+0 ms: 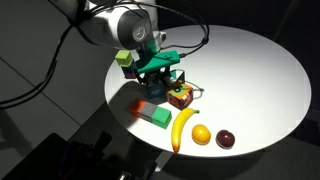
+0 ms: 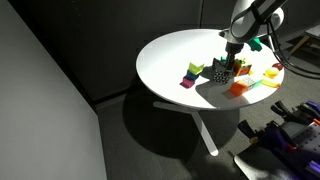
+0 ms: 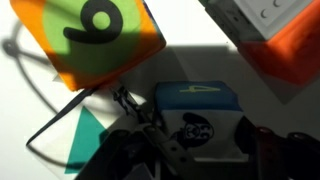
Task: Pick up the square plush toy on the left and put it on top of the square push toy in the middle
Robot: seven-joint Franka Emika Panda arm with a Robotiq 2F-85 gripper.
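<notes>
In the wrist view a blue-and-white plush cube (image 3: 197,118) with a yellow "4" on top sits between my gripper's (image 3: 200,140) two fingers, which close on its sides. An orange plush cube with a black "9" (image 3: 100,40) lies on the table beyond it at upper left. A white-and-orange cube (image 3: 270,28) is at upper right. In both exterior views my gripper (image 1: 160,70) (image 2: 236,52) hangs over the cluster of cubes near the table's edge. A multicoloured cube (image 1: 180,97) is beside it, and a dark patterned cube (image 2: 222,70) is just below it.
The round white table (image 1: 250,70) also holds an orange-green block (image 1: 150,113), a banana (image 1: 183,128), an orange (image 1: 202,134) and a dark plum (image 1: 226,139) near its front edge. A stack of yellow-green, blue and pink cubes (image 2: 193,72) sits apart.
</notes>
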